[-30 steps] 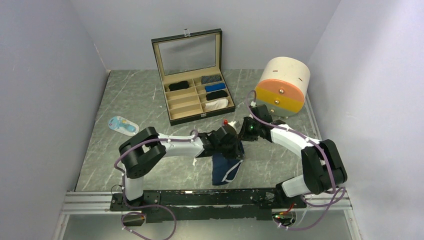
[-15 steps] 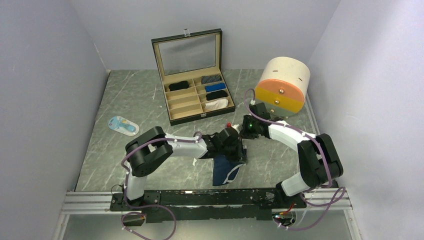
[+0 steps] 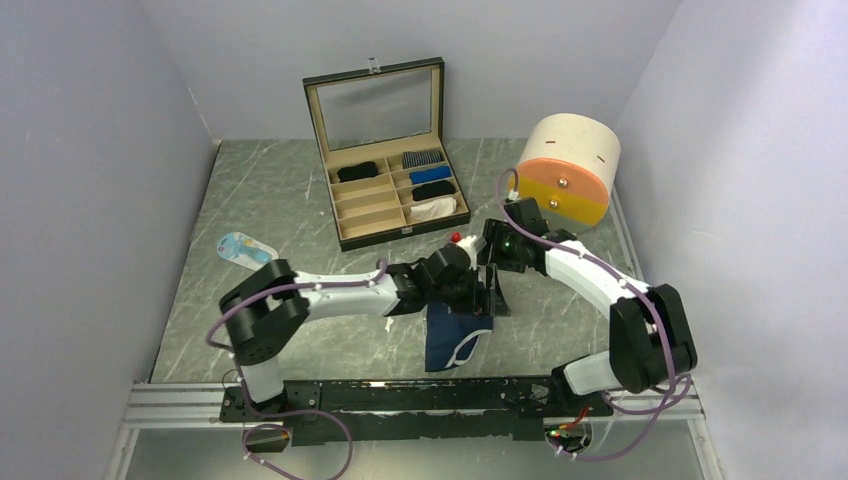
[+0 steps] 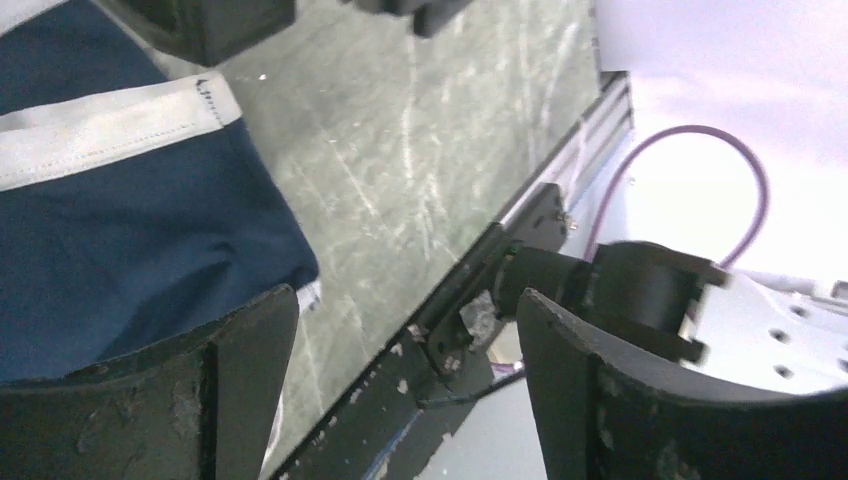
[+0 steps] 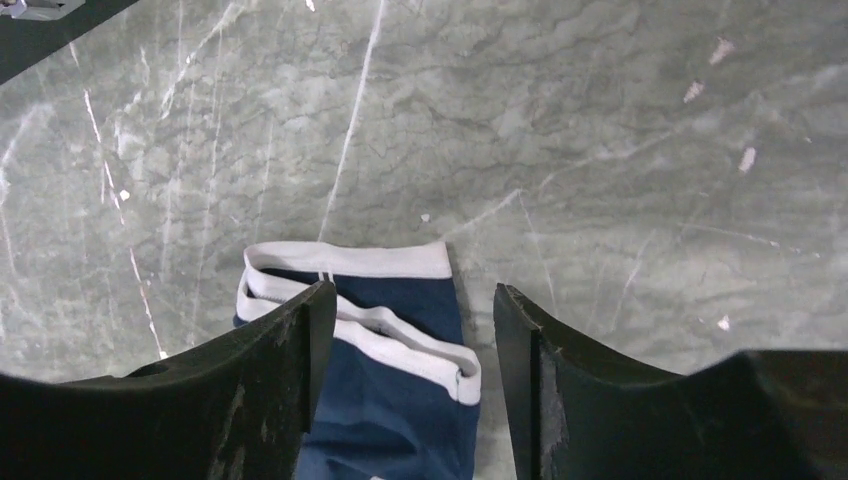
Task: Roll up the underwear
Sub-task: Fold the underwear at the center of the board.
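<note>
Underwear is what I'm after here: the navy blue cloth pair with white trim [image 3: 452, 340] lies flat on the grey marbled surface [image 3: 290, 200], low in the centre of the top view, just above the black base rail [image 3: 400, 397]. Its long axis runs up and down the frame, leaning a little to the right at the top.

Both arms meet at its upper end. The left arm's fingers [image 4: 200, 400] stand wide apart with nothing between them. In the left wrist view the navy cloth fills the left of the frame and runs under one finger; I cannot tell whether it touches. The right arm's fingers [image 5: 260, 390] are parted and empty too, with the white-banded end of the cloth low in that view, between and beneath them. I judge the left arm the nearer. A roll would have to travel along the long axis.

The black box with a raised glass lid [image 3: 400, 233], rolled cloths in its compartments, sits well apart at upper centre. The cream drum-shaped cabinet with orange and yellow drawer fronts [image 3: 565, 150] is at upper right, and a small blue-and-white packet [image 3: 245, 248] at left. Nothing lies on the cloth; only the two arms crowd each other.
</note>
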Controlling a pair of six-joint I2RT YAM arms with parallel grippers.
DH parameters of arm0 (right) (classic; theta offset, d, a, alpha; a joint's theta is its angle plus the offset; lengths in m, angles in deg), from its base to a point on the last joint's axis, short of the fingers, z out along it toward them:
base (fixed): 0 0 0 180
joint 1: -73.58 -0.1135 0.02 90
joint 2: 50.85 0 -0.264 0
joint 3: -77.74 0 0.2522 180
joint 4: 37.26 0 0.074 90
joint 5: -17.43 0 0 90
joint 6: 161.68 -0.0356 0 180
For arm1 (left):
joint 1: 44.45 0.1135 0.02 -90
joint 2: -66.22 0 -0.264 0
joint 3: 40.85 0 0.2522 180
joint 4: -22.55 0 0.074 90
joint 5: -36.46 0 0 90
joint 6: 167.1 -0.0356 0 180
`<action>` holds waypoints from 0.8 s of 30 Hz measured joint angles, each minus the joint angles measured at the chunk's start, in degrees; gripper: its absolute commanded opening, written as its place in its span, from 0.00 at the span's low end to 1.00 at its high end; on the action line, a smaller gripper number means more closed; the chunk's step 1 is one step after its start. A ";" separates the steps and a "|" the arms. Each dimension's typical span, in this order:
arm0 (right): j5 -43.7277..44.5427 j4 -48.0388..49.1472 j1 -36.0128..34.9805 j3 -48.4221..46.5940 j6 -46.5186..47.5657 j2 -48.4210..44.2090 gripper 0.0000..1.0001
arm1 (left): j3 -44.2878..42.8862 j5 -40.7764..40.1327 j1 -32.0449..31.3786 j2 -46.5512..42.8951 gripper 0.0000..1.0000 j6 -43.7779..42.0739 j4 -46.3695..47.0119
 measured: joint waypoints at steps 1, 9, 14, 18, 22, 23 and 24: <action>0.35 -0.46 0.02 0.26 -0.35 -0.98 0.63 | 0.26 -0.39 0.00 -1.66 0.88 -0.72 -0.07; -1.84 -1.81 0.07 7.52 -3.54 -5.64 0.63 | 9.88 -6.03 0.00 -17.77 0.92 -6.78 -6.45; -3.67 -2.58 0.07 10.86 -5.14 -6.23 0.59 | 17.59 -8.61 0.63 -21.77 0.93 -8.24 -10.97; -5.07 -2.47 0.07 11.96 -5.51 -6.86 0.49 | 21.59 -8.26 3.04 -23.17 0.93 -8.22 -11.58; -5.66 -1.99 0.07 12.00 -5.27 -6.88 0.35 | 22.47 -7.04 6.45 -23.28 0.92 -8.26 -11.47; -5.81 -1.79 0.07 12.00 -5.07 -6.88 0.31 | 22.47 -6.71 7.04 -23.28 0.92 -8.28 -11.19; -5.95 -1.60 0.07 12.00 -4.83 -6.88 0.29 | 22.47 -6.29 7.52 -23.28 0.92 -8.31 -11.02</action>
